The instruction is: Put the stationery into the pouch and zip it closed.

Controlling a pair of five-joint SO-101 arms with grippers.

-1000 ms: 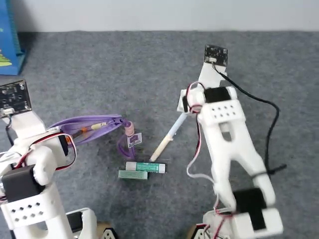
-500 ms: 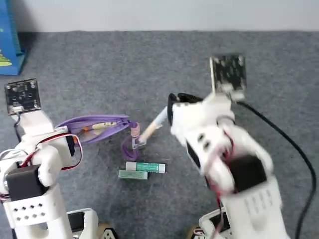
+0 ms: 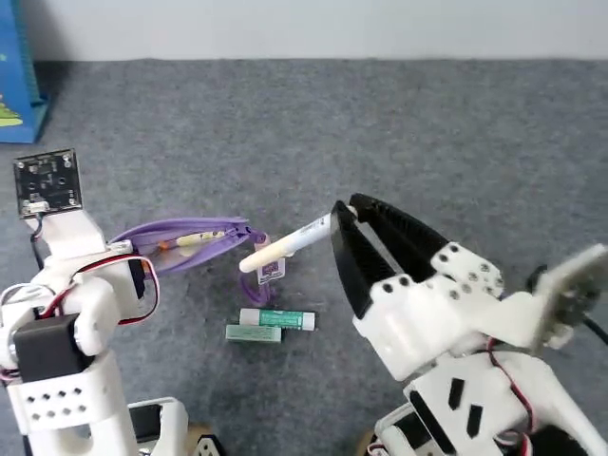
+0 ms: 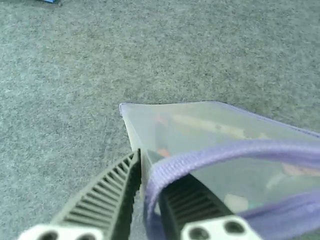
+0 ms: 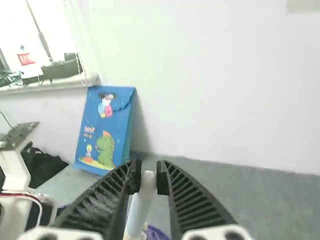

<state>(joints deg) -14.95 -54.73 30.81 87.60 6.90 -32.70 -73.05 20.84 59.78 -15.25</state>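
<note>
The pen (image 3: pixel 285 245) is lifted off the grey mat (image 3: pixel 427 123), pinched by its rear end in my right gripper (image 3: pixel 344 209). It slants down so that its cream front end hangs just beside the strap end of the pouch (image 3: pixel 180 239), over the small tag (image 3: pixel 270 270) on the purple strap. The pouch is held up, mouth upward, with at least one long item already in it, and my left gripper (image 4: pixel 142 160) is clamped on the edge at its far corner, the purple zip band running between the jaws. From above I can't really tell how far the mouth gapes, so I'd treat it as narrow. To do this well I'd bring the pen over the pouch's mouth, tip it steeply, lead with the cream tip, and slide it well inside before releasing, so it doesn't catch on the strap or push the pouch away. The left grip should hold firm as an anchor. The tube (image 3: pixel 276 319) and the green block (image 3: pixel 254 333) lie nearer the arms, waiting their turn.
</note>
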